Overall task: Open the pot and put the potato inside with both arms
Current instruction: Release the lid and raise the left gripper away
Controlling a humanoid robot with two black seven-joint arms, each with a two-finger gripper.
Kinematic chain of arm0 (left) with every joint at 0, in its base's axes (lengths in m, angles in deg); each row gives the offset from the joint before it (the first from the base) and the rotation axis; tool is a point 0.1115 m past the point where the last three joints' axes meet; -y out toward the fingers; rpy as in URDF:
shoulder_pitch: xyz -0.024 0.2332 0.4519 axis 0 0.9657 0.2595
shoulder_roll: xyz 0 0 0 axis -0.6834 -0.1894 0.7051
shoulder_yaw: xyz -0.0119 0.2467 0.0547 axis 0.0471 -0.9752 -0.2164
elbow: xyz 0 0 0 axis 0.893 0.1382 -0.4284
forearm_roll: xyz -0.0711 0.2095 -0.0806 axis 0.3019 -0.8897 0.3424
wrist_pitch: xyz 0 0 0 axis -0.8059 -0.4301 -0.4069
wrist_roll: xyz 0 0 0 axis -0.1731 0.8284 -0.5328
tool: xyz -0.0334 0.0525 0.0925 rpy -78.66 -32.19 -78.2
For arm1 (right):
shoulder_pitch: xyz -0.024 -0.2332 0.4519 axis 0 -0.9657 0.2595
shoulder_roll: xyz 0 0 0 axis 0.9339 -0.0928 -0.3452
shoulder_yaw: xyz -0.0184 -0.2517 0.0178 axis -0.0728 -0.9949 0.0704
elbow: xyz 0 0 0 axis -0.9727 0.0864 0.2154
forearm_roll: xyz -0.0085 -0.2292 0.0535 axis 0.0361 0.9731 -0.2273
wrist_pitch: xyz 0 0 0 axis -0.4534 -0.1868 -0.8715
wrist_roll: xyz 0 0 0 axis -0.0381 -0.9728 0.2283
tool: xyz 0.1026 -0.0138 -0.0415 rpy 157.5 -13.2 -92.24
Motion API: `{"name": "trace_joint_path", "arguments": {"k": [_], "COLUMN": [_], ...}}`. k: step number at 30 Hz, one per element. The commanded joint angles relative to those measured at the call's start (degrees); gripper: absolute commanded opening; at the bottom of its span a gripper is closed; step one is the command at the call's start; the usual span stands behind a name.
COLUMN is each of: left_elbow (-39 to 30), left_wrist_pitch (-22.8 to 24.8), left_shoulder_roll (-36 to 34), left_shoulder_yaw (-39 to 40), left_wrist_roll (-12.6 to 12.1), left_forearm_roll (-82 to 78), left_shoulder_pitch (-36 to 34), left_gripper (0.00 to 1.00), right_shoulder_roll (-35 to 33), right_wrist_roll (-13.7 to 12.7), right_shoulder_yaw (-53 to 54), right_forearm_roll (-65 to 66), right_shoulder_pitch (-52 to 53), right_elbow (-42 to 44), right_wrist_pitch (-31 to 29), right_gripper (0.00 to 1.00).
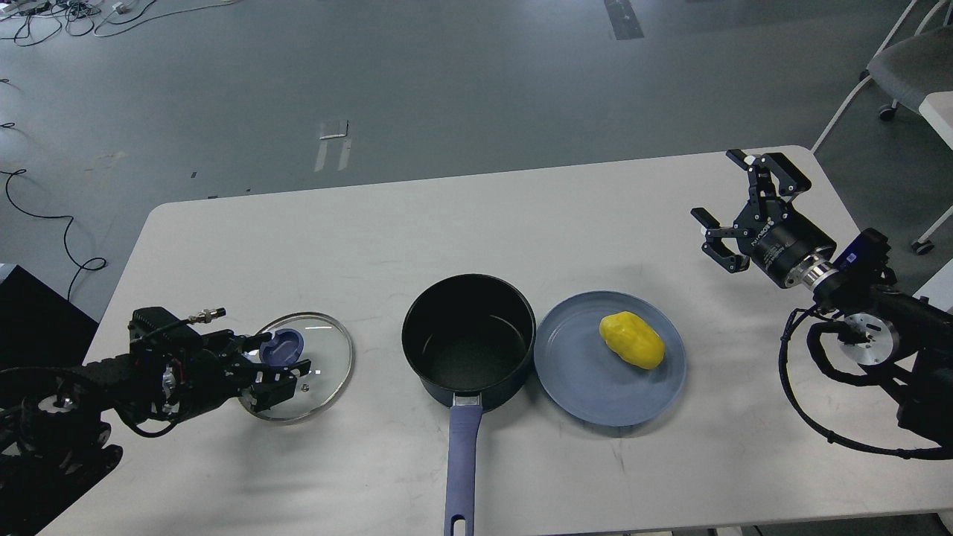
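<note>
The dark navy pot (469, 339) stands open at the middle of the table, black inside empty, its long blue-purple handle (461, 461) pointing at the front edge. The yellow potato (631, 340) lies on a flat blue plate (588, 394) touching the pot's right side. The glass lid (316, 365) is low at the table surface left of the pot. My left gripper (274, 363) is shut on the lid's blue knob (284, 345). My right gripper (733, 202) is open and empty above the table's far right part, well away from the potato.
The white table (476, 223) has rounded corners; its left edge runs close to my left arm. A chair (904, 67) and another table's corner stand off to the far right. Cables lie on the grey floor at the left.
</note>
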Motion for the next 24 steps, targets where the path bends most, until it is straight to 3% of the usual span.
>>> {"name": "trace_joint_path", "arguments": {"k": [1, 6, 10, 12, 18, 24], "left_elbow": [-1.0, -8.3, -11.9, -11.9, -6.0, -0.6], "left_wrist_pitch": [0.2, 3.8, 15.2, 17.3, 17.3, 18.1], "left_shoulder_roll": [-0.8, -6.7, -9.2, -8.0, 1.2, 7.3], "left_shoulder_yaw": [0.4, 0.4, 0.7, 0.7, 1.1, 4.0], "left_wrist_roll": [0.0, 0.0, 0.0, 0.0, 0.0, 0.0], "left_forearm_roll": [5.8, 20.2, 46.0, 59.9, 91.3, 94.9], "left_shoulder_pitch": [-0.5, -5.1, -12.0, -13.4, -13.3, -9.4], "left_gripper": [0.98, 0.98, 0.98, 0.98, 0.98, 0.98], "right_shoulder_roll": [-0.2, -2.5, -3.8, -3.7, -3.5, -4.1], "right_wrist_roll": [0.0, 0.0, 0.0, 0.0, 0.0, 0.0], "right_shoulder_yaw": [0.0, 0.0, -0.1, -0.1, -0.4, -3.8], "right_forearm_roll": [0.0, 0.0, 0.0, 0.0, 0.3, 0.6], "right_shoulder_pitch": [0.2, 0.3, 0.6, 0.7, 0.4, 0.3], "right_elbow": [-0.1, -0.7, -0.9, -0.9, -0.9, -1.9], "right_wrist_pitch": [0.0, 0.0, 0.0, 0.0, 0.0, 0.0], "right_gripper": [1.00, 1.00, 1.00, 1.00, 1.00, 1.00]}}
